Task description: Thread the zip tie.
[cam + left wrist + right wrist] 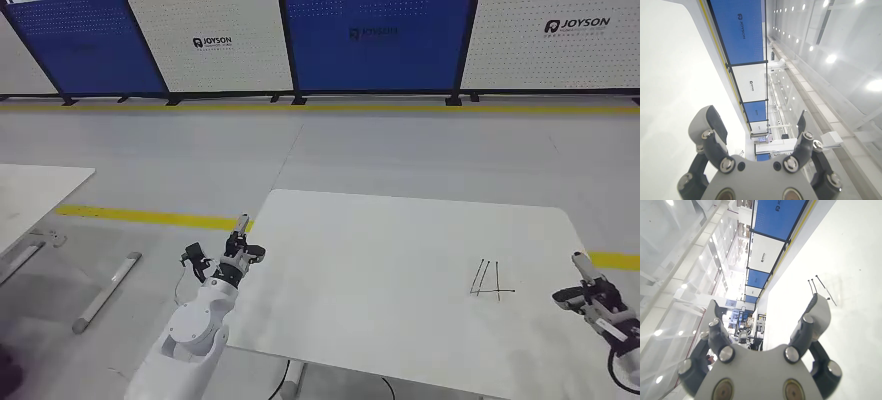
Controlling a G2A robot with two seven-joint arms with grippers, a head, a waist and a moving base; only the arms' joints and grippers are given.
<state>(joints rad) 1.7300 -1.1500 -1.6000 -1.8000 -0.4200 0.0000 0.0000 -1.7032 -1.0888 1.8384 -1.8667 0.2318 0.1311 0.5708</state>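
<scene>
White counter (380, 260) holds black zip ties (490, 280) near right end effector (765, 300); it and left end effector (759, 117) are open, empty. Pre-grasp; next likely needs pinching one tie.

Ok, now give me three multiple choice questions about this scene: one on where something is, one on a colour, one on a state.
1. Where do the zip ties lie on the white table?
A. hanging off the near edge
B. flat, close to the right gripper
C. midway along the far edge

2. What colour are the zip ties?
A. black
B. white
C. yellow

3. The left gripper is:
A. shut on a zip tie
B. shut on nothing
C. open and empty

Answers: 1 B, the top view shows them beside that gripper. 2 A, they are dark lines on the white top. 3 C, its wrist view shows spread fingers with nothing between.
</scene>
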